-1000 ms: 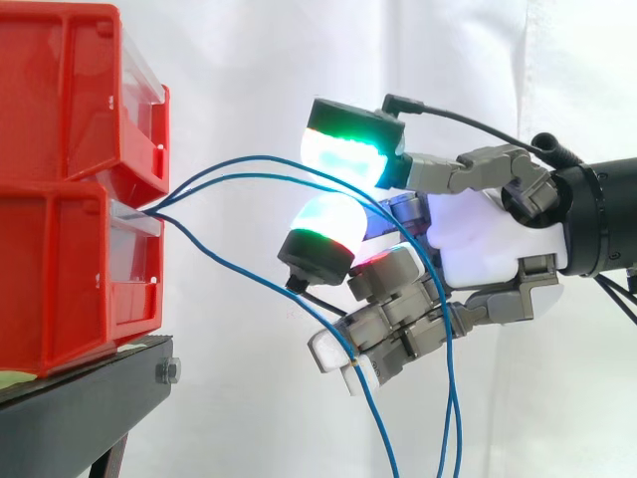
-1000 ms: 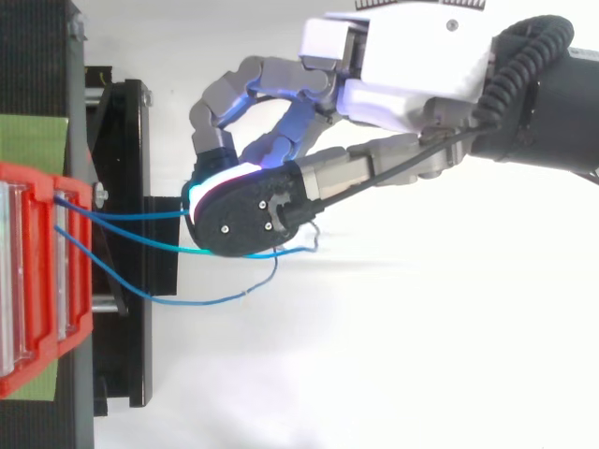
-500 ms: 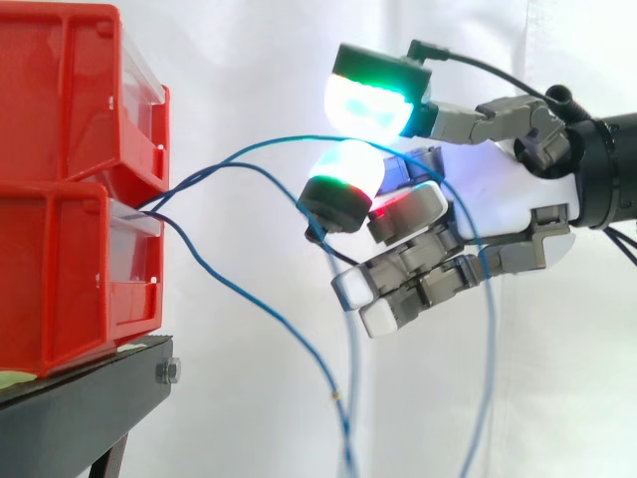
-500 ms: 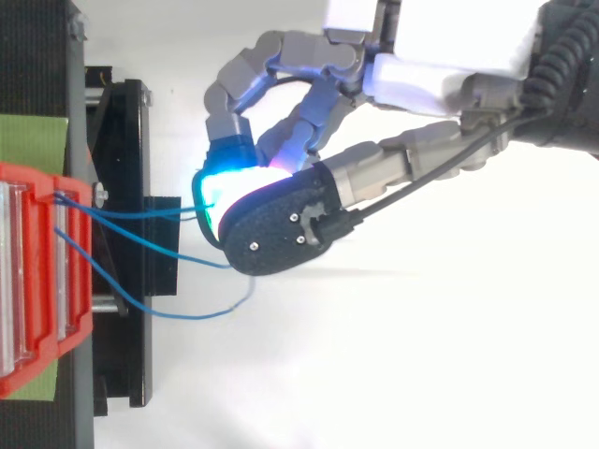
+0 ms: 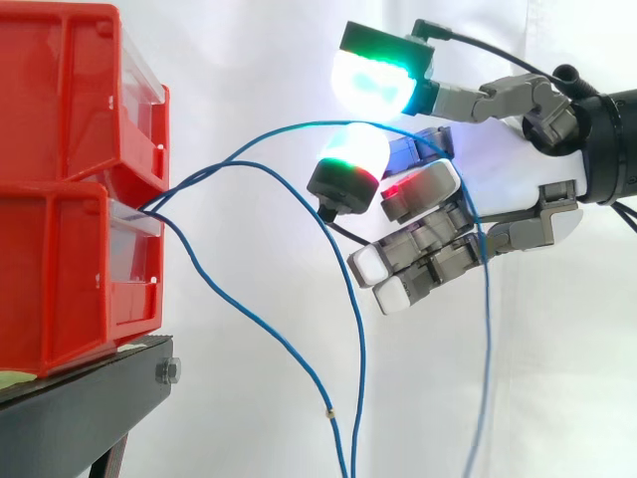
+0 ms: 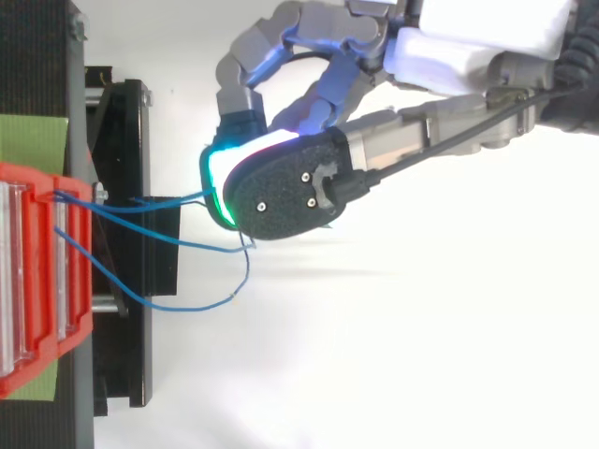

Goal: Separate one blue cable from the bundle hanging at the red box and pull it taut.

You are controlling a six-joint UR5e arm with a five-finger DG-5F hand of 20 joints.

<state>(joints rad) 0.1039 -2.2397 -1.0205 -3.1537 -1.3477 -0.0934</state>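
Standing at the left in the side view: two red bins (image 5: 60, 279), stacked on a black stand (image 5: 80, 408). Their contents cannot be made out. Three cables leave the gap between them.
- One blue cable (image 5: 299, 125) arcs upward, not taut, and passes between two glowing pads (image 5: 373, 85) of the hand (image 5: 503, 184). The fingers are not curled round it, and it drops past them.
- Two other cables (image 5: 360, 349) hang free below the hand.

Top view: the bins sit at the left edge on a green sheet (image 6: 33, 140). The blue cable (image 6: 159, 204) runs from the bin front to the pads. The other cables bend away beside the hand.
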